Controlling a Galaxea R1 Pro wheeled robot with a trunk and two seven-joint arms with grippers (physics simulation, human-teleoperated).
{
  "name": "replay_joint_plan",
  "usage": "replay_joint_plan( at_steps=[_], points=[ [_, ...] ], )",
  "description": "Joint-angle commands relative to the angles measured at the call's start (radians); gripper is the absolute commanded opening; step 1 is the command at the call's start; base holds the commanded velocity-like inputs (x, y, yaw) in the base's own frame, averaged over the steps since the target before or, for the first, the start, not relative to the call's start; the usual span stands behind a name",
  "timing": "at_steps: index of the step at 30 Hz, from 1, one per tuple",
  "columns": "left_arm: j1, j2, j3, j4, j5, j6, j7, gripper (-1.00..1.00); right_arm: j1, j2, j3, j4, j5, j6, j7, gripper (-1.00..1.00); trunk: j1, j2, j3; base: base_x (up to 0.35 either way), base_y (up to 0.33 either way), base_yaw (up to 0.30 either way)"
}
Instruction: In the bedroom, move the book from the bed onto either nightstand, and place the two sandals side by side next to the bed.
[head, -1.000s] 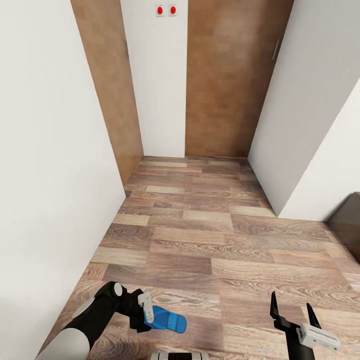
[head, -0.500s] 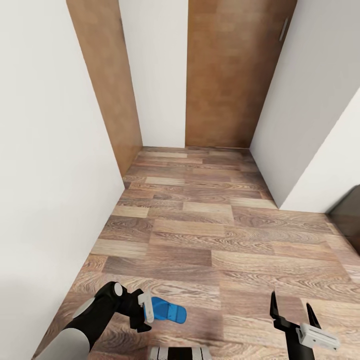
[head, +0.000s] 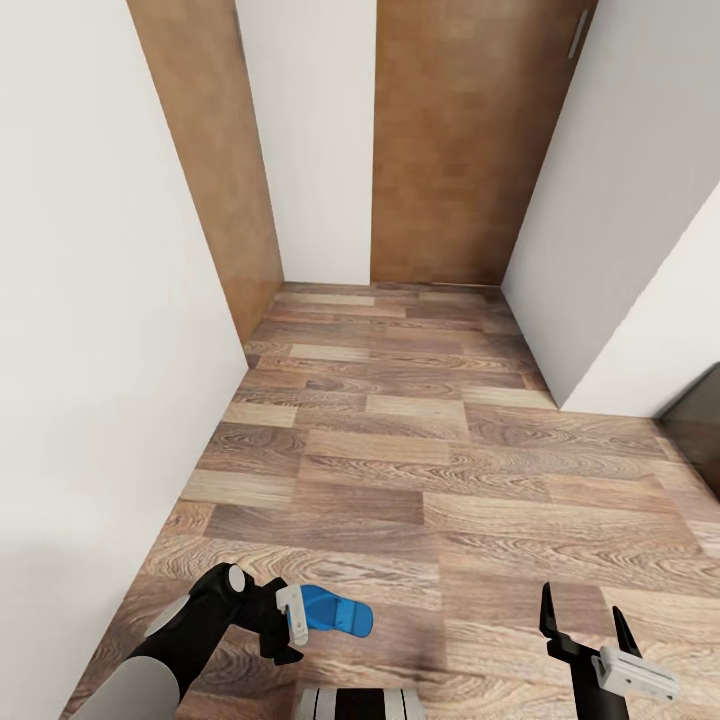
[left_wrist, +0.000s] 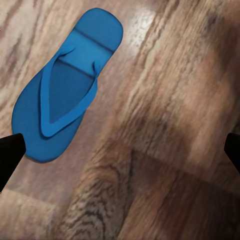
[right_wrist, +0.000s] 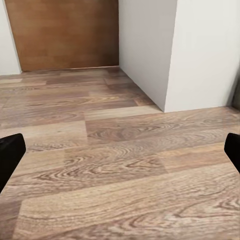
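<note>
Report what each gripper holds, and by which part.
Nothing is held. The left gripper is open above the bright blue flip-flop sandal lying on the wood-plank floor; the right gripper is open and empty.

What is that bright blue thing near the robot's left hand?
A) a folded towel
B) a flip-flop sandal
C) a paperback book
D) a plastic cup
B: the left wrist view shows a flat blue sole with a Y-shaped toe strap, so it is a sandal; in the head view the sandal sits at the left gripper above the wood-plank floor.
</note>
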Motion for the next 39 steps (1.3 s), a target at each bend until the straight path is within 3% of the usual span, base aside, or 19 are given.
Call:
replay_joint_plan(
  at_steps=[1,13,15,18,19,21,26,30,39],
  points=[
    [0.000,0.000,-0.001,-0.002,-0.001,0.010,-0.002,1.00,0.000,0.000,0.002,0.000,0.001,-0.002,-0.005,1.00,0.000,0.000,-0.001,0.000,0.000,0.000],
    [0.000,0.006,0.001,-0.018,-0.015,0.013,0.004,1.00,0.000,0.000,0.002,0.000,0.000,-0.002,-0.005,1.00,0.000,0.000,-0.001,0.000,0.000,0.000],
    [0.000,0.007,0.001,-0.031,-0.042,0.013,0.005,1.00,0.000,0.000,0.001,0.000,0.000,-0.002,-0.005,1.00,0.000,0.000,-0.001,0.000,0.000,0.000],
    [-0.003,0.007,0.000,-0.039,-0.138,0.011,0.004,1.00,0.000,0.000,0.000,0.000,0.000,-0.002,-0.005,1.00,0.000,0.000,-0.001,0.000,0.000,0.000],
    [-0.008,0.007,0.000,-0.040,-0.187,0.010,0.004,1.00,0.000,0.000,0.000,0.000,-0.001,-0.002,-0.005,1.00,0.000,0.000,-0.001,0.000,0.000,0.000],
    [-0.016,0.007,0.001,-0.041,-0.228,0.010,0.004,1.00,0.000,-0.001,0.000,0.000,-0.001,-0.002,-0.005,1.00,0.000,0.000,-0.001,0.000,0.000,0.000],
    [-0.039,0.004,0.000,-0.047,-0.260,0.014,0.001,1.00,0.000,-0.001,0.000,0.000,-0.001,-0.002,-0.005,1.00,0.000,0.000,-0.001,0.000,0.000,0.000],
    [-0.059,0.005,0.000,-0.096,-0.316,0.015,-0.004,1.00,0.000,0.000,0.000,0.000,-0.001,-0.002,-0.005,1.00,0.000,0.000,-0.001,0.000,0.000,0.000],
    [-0.092,0.007,0.000,-0.114,-0.321,0.009,-0.062,1.00,0.000,0.000,0.000,0.000,-0.001,-0.002,-0.005,1.00,0.000,0.000,-0.001,0.000,0.000,0.000]
  ],
)
